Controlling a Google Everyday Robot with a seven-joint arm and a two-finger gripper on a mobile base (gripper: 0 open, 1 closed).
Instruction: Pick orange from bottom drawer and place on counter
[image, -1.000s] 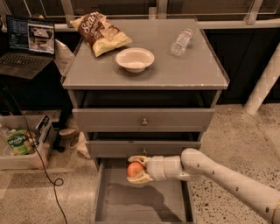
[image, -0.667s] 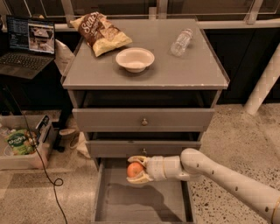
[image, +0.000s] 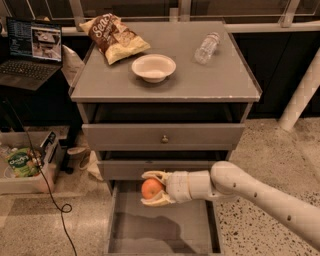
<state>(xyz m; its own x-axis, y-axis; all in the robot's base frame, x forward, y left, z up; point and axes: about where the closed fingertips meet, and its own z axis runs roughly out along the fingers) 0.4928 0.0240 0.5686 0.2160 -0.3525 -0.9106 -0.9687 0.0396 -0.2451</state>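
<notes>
The orange is held between the pale fingers of my gripper, which is shut on it. It hangs above the back of the open bottom drawer, just in front of the middle drawer's face. My white arm reaches in from the lower right. The drawer's grey floor is bare and carries the arm's shadow. The counter is the grey cabinet top above, well higher than the gripper.
On the counter lie a chip bag, a white bowl and a clear plastic bottle. A laptop sits at the left, a bin of items and a cable on the floor. A white post stands right.
</notes>
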